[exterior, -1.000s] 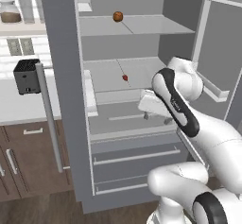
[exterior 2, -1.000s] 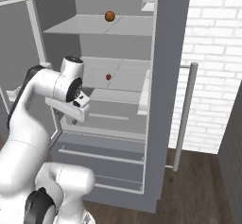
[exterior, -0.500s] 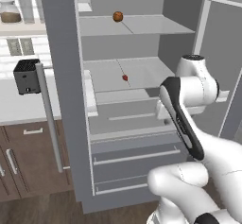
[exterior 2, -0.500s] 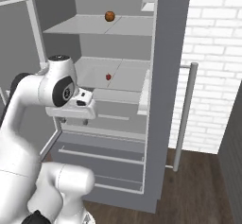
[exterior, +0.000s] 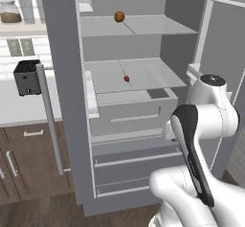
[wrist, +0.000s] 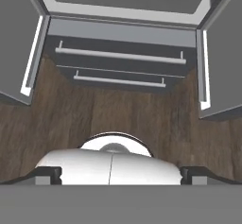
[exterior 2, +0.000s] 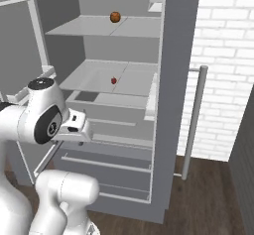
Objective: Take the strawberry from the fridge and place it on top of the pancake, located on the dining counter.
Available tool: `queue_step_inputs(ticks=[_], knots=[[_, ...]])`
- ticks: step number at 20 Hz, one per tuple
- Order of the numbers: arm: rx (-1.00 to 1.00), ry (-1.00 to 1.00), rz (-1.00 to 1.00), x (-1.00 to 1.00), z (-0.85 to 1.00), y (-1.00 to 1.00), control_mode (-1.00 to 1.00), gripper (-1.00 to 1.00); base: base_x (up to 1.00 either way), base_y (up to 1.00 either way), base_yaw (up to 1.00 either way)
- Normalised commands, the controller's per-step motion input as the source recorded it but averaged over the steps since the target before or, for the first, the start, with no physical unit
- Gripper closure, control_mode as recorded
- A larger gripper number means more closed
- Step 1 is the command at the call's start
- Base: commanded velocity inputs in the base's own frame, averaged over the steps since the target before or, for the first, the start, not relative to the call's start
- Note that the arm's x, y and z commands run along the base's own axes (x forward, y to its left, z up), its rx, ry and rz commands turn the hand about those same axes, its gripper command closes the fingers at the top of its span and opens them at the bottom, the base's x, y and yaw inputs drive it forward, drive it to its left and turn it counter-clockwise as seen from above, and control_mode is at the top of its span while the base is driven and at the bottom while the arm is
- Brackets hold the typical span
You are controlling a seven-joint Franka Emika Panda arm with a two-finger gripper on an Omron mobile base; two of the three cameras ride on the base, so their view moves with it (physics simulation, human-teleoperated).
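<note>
A tall grey fridge [exterior: 62,101] stands with both upper doors swung wide, so its pale shelves are open to the front. The strawberry [exterior: 126,79], tiny and dark red, sits alone near the middle of the lower shelf [exterior: 158,75], set back from the front edge, with bare shelf on every side of it. In the right base view the strawberry [exterior 2: 113,81] lies close to the shelf's centre seam. A round orange-brown ball [exterior: 119,17] rests on the shelf above, also near the middle. Below the shelves, two closed drawers [exterior: 136,161] with long horizontal handles fill the fridge's lower part.

The white arm [exterior: 210,111] is folded in front of the fridge's lower right side, well apart from the strawberry and lower than its shelf. The gripper [exterior 2: 79,128] points down toward the wooden floor [wrist: 118,109], its fingers spread fully apart and holding nothing.

Left of the fridge, a dark toaster [exterior: 27,77] sits on a white counter [exterior: 19,111] above brown cabinets [exterior: 28,159]. A long silver handle [exterior: 49,118] runs down the left door's outer edge
</note>
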Motion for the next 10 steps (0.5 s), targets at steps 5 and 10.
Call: queue_step_inputs(ticks=[5, 10], knots=[[0.00, 0.00, 0.00, 0.00, -0.08, 0.00, -1.00, -1.00, 0.00, 0.00, 0.00], [0.00, 0.00, 0.00, 0.00, 0.00, 0.00, -1.00, -1.00, 0.00, 0.00, 0.00]])
